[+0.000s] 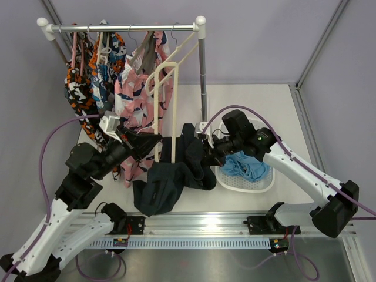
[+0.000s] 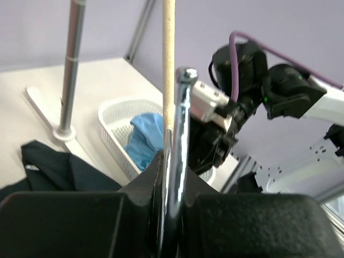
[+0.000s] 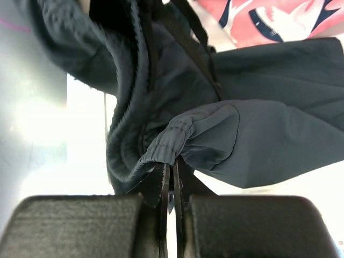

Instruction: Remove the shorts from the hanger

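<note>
Left gripper (image 1: pixel 150 144) clamped shut on the cream hanger (image 1: pixel 175 100), right gripper (image 3: pixel 173 171) pinched tight on the hem of the navy shorts (image 1: pixel 167 182), which bunch at the hanger's lower end and spill onto the table (image 1: pixel 252 106), light blue shorts (image 1: pixel 242 165) lying in the white basket (image 1: pixel 261 185)

White arm links (image 1: pixel 296 167), black joint housings (image 1: pixel 82 161), purple cables (image 1: pixel 47 153); left hand (image 2: pixel 171 156), right hand (image 3: pixel 172 167) black.

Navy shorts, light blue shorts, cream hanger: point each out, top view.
navy shorts (image 1: pixel 161 188), top external view, broad lower panel.
light blue shorts (image 1: pixel 244 166), top external view, middle of the heap.
cream hanger (image 1: pixel 175 106), top external view, right vertical bar.
</note>
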Tool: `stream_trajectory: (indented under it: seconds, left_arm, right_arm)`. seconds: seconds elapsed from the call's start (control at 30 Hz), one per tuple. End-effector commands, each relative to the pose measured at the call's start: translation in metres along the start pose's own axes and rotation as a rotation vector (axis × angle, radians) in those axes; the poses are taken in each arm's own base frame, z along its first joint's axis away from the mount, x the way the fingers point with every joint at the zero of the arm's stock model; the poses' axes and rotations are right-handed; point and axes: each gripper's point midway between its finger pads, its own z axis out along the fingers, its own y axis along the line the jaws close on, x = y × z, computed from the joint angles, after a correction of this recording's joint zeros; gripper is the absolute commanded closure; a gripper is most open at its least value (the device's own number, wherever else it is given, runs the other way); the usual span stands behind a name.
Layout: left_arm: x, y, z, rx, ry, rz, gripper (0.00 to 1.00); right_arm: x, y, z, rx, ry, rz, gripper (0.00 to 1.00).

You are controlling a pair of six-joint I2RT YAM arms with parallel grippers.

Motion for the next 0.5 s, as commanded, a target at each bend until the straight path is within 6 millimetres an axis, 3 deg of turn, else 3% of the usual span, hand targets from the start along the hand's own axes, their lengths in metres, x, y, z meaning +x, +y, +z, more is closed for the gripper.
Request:
stream_trajectory:
  seconds: [0.0,0.2,0.27,0.43,0.47]
  left_arm:
    - [-0.062,-0.021,-0.014,0.035,-0.236,0.08,1.0]
    - [-0.081,-0.025,-0.043,0.004,-0.326,0.142,1.0]
    - [-0.091,-0.021,-0.053,-0.037,-0.371,0.168,1.0]
    - [-0.098,-0.02,-0.074,-0.086,-0.387,0.211,1.0]
    - [-0.094,-0.018,-0.076,-0.101,-0.356,0.213,1.0]
  right_arm:
    - [-0.004,0.014,-0.007,-0.065,0.013,-0.11,0.96]
    - [0.02,0.011,-0.004,-0.068,0.087,-0.167,0.96]
    - [0.019,0.008,-0.004,-0.057,0.085,-0.159,0.96]
    - [-0.009,-0.002,-0.012,0.03,0.021,-0.18,1.0]
    - [-0.025,-0.003,-0.018,0.051,-0.007,-0.202,1.0]
